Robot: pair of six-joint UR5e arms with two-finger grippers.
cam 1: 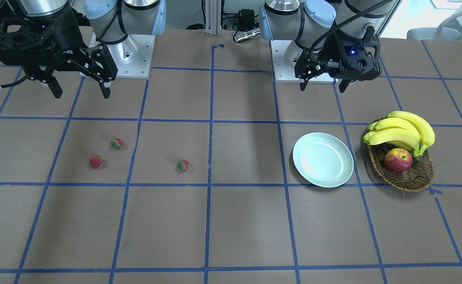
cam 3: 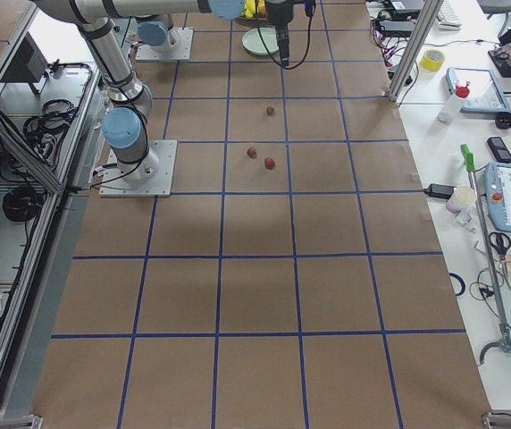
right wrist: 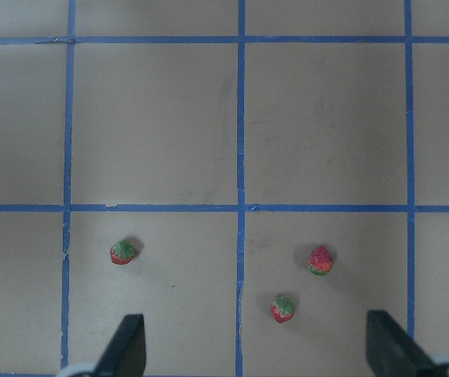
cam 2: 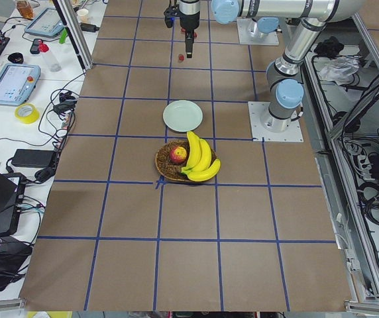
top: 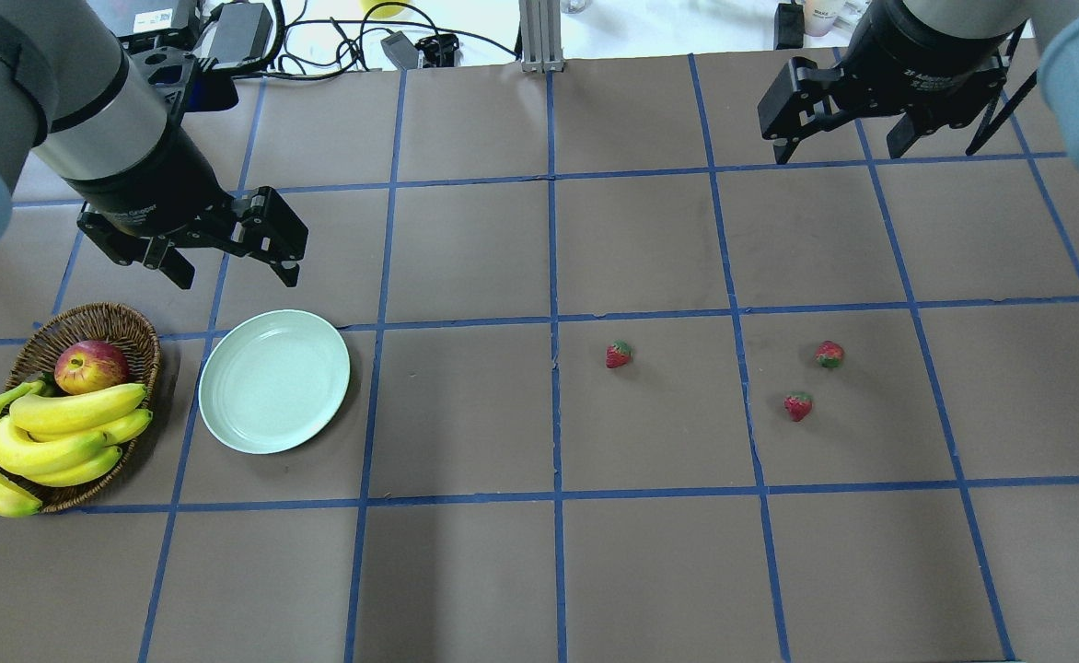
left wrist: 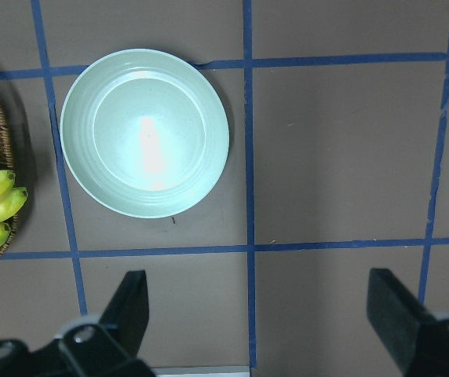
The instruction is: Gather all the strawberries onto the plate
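Note:
Three small red strawberries lie apart on the brown table: one [top: 619, 354] near the middle, two [top: 829, 354] [top: 797, 406] further right. The right wrist view shows all three [right wrist: 122, 252] [right wrist: 320, 260] [right wrist: 282, 309]. The pale mint plate [top: 274, 381] is empty at the left, also in the left wrist view [left wrist: 144, 132]. My left gripper [top: 237, 274] hovers open and empty just behind the plate. My right gripper [top: 839, 152] hovers open and empty, well behind the strawberries.
A brown wicker basket [top: 88, 322] holding a red apple [top: 90, 366] and a bunch of bananas [top: 52, 433] stands just left of the plate. Blue tape lines grid the table. Cables and gear lie beyond the far edge.

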